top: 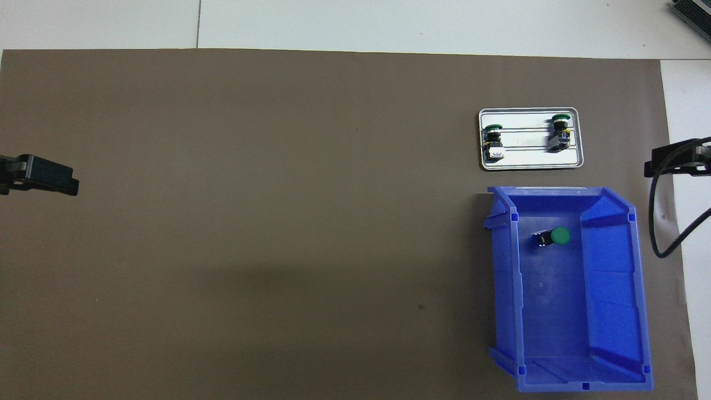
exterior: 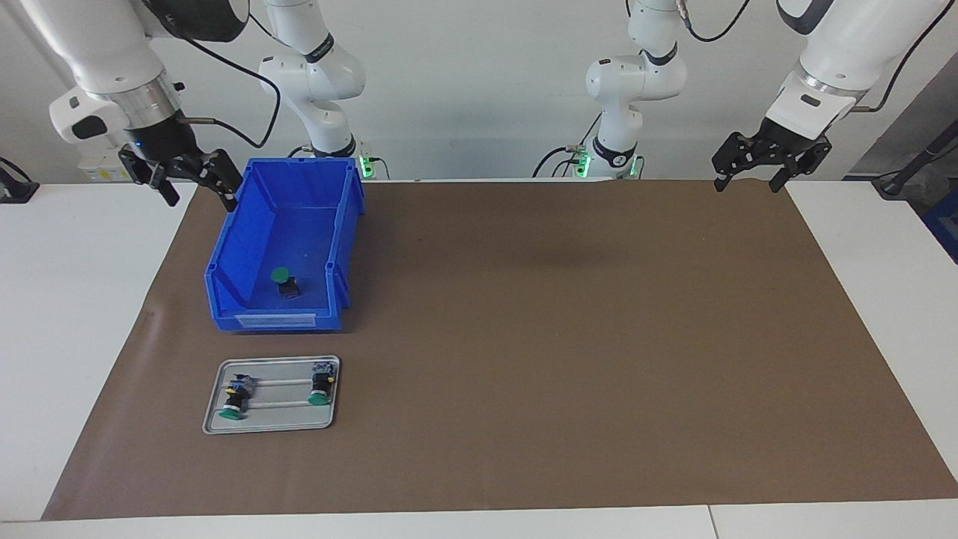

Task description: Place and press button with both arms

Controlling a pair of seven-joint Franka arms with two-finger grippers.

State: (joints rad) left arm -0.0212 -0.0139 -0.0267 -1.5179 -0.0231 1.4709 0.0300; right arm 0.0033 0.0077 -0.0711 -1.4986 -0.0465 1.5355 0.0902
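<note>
Button: a small switch with a round green cap and a dark body is seen standing upright on the floor of the blue bin, in the part of the bin farther from the robots.
Bin: an open-topped blue bin is set on the brown mat toward the right arm's end of the table, its low open end turned away from the robots.
Right gripper: the right gripper is held in the air just beside the bin's corner farthest from the robots, fingers spread wide and nothing held; the button lies lower and well apart from it.
Left gripper: the left gripper is held up over the mat's edge at the left arm's end of the table, fingers spread wide and empty, well apart from the button.
Tray: a metal tray is placed just beside the bin, farther from the robots; two green-capped switches are laid in it, apart from each other.
Open room: a broad bare stretch of mat is left between the bin and the left arm's end; the button is walled in by the bin's sides.
</note>
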